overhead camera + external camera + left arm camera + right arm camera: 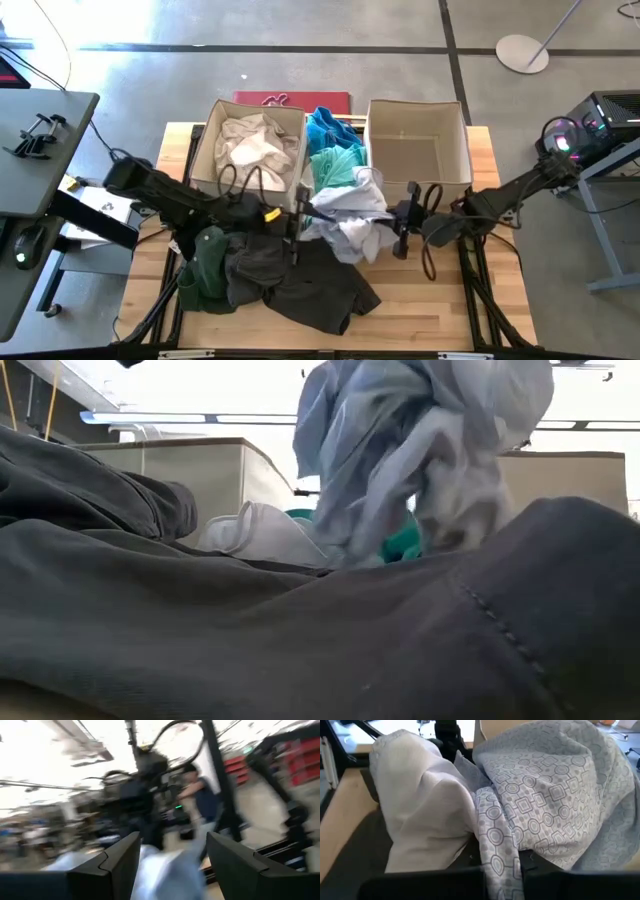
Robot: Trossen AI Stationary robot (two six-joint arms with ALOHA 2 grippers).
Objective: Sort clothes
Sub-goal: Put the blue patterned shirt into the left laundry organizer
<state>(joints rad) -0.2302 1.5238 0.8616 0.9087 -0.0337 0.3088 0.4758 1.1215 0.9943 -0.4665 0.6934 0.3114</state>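
Observation:
A pale blue-white patterned garment is bunched up between my two grippers at the table's middle; in the low view it hangs above the pile. My right gripper is shut on it from the right. My left gripper stands at its left side, fingers apart, with pale cloth between them. A charcoal garment and a dark green one lie on the table's near part. Teal and bright blue clothes lie between the two bins. My right gripper pinches a bunched fold of the patterned cloth between its two fingers, coming level from the table's right. The garment bulges up beyond the fingers, mostly raised, and its lower part reaches the clothes below. My left gripper has cloth between its open fingers; whether they touch it I cannot tell.
The left beige bin holds cream and white clothes; the right beige bin shows a bare floor. A red flat thing lies behind the bins. A person stands beyond the table in the left wrist view.

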